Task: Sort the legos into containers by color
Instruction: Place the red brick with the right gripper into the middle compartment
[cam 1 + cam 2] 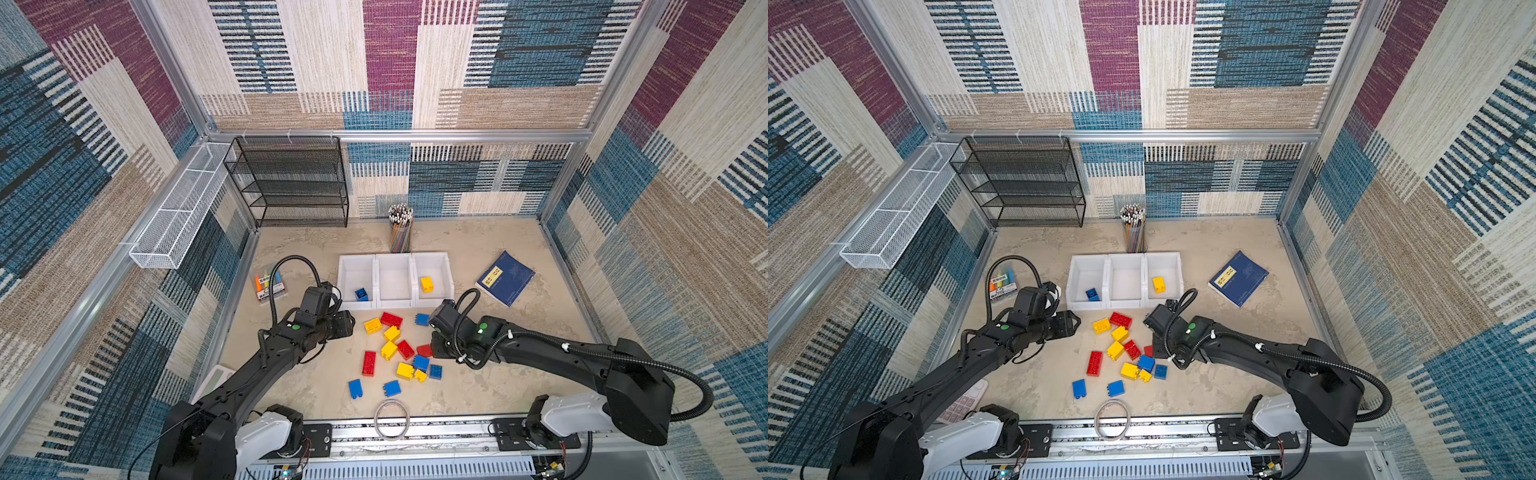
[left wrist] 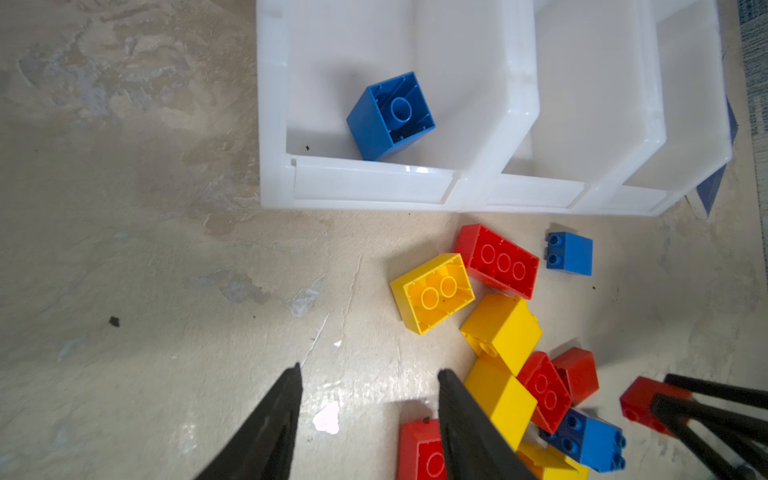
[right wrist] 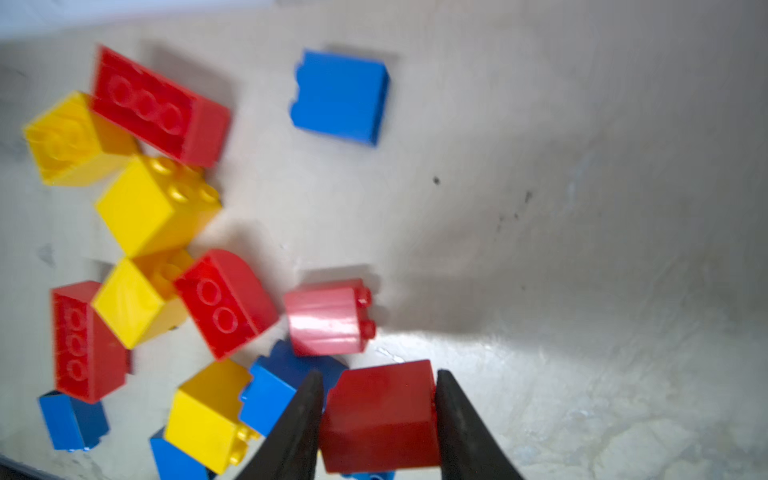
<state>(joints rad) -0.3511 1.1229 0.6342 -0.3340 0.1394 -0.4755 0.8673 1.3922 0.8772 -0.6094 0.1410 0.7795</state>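
Mottled beige counter [image 1: 492, 373], stained and scuffed, flecked with dark specks in the wrist views. Enclosed on three sides by walls of woven patchwork fabric [image 1: 390, 62] in blue, maroon, cream and tan, edged with aluminium rails [image 1: 399, 135]. At the back left corner, a black mesh shelf rack [image 1: 291, 183]; along the left wall, a white wire basket [image 1: 178, 212]. Farther right at the back, a cup of pencils [image 1: 401, 232]. Just in front of it, three white containers [image 1: 395, 305] side by side in a row: a blue brick [image 1: 362, 294] in the left one, a yellow brick [image 1: 426, 284] in the right one. To their right, a blue booklet [image 1: 505, 278]; to their left, a pack of highlighters [image 1: 268, 286]. Loose legos [image 1: 390, 349] in red, yellow and blue strewn over the counter in front of the containers, between the two arms. Left gripper [image 2: 370, 370] open over bare counter beside the heap, nothing between its jaws. Right gripper [image 3: 380, 374] clamped on a red brick [image 3: 380, 419] at the heap's right edge.
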